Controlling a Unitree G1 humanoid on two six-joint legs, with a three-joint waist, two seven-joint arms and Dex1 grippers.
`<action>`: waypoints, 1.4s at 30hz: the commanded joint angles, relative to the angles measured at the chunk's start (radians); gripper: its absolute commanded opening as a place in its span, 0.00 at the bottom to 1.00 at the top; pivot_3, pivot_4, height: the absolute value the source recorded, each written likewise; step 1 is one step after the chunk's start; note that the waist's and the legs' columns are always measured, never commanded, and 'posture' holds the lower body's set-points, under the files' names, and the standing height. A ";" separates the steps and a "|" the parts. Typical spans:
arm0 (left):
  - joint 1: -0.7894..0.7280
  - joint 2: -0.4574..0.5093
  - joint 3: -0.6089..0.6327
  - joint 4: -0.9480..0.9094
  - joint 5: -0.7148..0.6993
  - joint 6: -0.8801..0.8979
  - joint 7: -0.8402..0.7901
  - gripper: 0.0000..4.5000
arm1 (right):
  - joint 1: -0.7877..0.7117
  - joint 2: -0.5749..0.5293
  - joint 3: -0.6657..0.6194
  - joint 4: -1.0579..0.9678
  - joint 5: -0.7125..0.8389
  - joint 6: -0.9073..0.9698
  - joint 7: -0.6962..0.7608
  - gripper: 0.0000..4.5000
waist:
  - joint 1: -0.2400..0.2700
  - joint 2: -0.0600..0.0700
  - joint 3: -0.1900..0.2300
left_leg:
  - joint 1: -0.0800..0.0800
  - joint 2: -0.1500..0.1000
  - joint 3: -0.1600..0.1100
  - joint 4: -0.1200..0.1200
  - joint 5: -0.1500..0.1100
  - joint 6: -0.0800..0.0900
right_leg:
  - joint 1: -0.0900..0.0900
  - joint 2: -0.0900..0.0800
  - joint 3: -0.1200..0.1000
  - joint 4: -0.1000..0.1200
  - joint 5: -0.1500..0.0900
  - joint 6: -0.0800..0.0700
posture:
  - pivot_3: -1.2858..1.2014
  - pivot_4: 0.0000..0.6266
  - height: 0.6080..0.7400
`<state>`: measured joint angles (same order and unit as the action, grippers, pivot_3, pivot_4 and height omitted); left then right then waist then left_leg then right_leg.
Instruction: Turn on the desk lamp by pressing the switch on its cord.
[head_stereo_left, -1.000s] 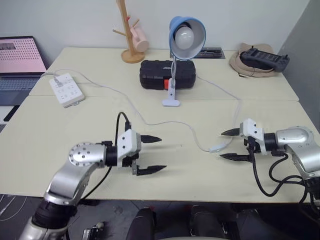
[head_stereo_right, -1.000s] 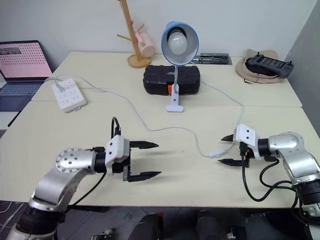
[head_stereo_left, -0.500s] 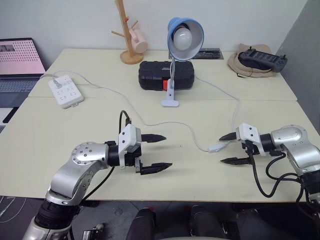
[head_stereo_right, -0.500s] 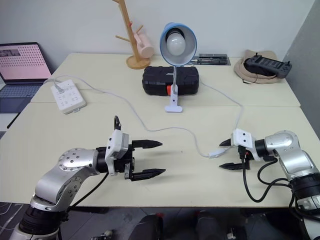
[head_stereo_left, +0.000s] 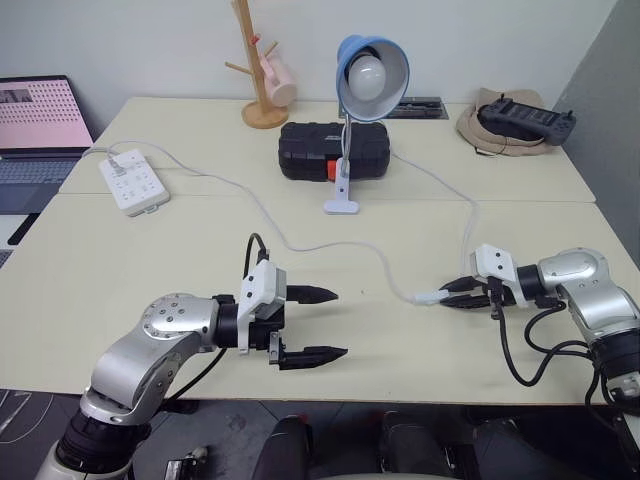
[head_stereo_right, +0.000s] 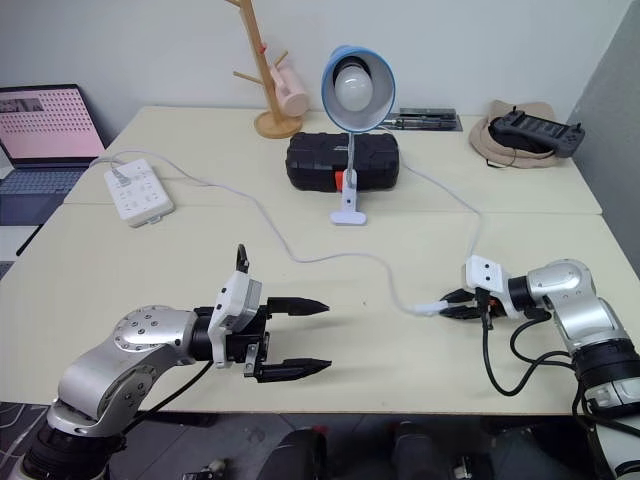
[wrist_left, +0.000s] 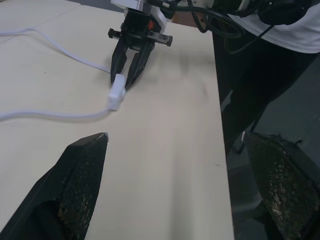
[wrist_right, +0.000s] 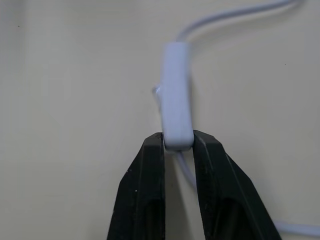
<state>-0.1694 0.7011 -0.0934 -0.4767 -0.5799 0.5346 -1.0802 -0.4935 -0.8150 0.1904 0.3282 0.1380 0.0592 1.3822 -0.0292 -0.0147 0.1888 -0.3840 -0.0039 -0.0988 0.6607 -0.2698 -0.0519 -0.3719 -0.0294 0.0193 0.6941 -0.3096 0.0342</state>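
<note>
1. the right gripper (wrist_right: 178, 145) is seen clenched on the near end of the switch (wrist_right: 176, 100), which lies flat near the table's (head_stereo_left: 120, 270) front right edge.
2. the left gripper (head_stereo_left: 322, 324) is held released, jaws wide, over the front middle of the table, grasping nothing.
3. risk: only the tip of the switch is pinched; the smooth, hard, oblong white plastic could be squeezed out of the jaws, or the rocker missed altogether.
4. risk: the thin, limp cord (head_stereo_left: 250, 205) could be dragged, and the light desk lamp (head_stereo_left: 366, 90) toppled on its small base.
5. the bulb is judged unlit.
</note>
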 joint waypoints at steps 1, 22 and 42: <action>0.023 0.011 0.010 -0.035 -0.001 -0.012 0.010 1.00 | -0.021 0.000 -0.034 -0.058 0.046 0.060 0.013 0.09 | 0.000 0.000 0.000 | 0.000 0.000 0.000 0.000 0.000 0.000 | 0.000 0.000 0.000 0.000 0.000 0.000 | 0.52 0.24 1.00; -0.277 -0.406 0.249 0.040 -0.427 0.470 0.705 1.00 | -0.256 0.307 -0.421 -0.347 0.680 1.091 -0.480 0.09 | 0.002 0.000 0.000 | -0.005 -0.001 -0.008 0.001 0.000 0.000 | -0.002 -0.002 -0.002 0.000 0.000 0.000 | 0.52 0.24 1.00; -0.309 -0.687 0.315 0.154 -0.730 0.366 1.010 1.00 | -0.247 0.336 -0.535 -0.386 0.943 1.287 -0.653 0.09 | 0.002 0.000 0.000 | -0.008 -0.003 -0.002 0.002 0.000 -0.001 | -0.003 0.000 -0.002 -0.002 0.000 0.000 | 0.52 0.24 1.00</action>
<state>-0.4808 0.0214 0.2294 -0.3020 -1.2636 0.9213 -0.0719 -0.7343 -0.4798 -0.3062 -0.0130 1.0237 1.3306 0.7451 -0.0269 -0.0151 0.1889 -0.3917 -0.0074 -0.1008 0.6622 -0.2696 -0.0524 -0.3754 -0.0295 0.0169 0.6922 -0.3093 0.0346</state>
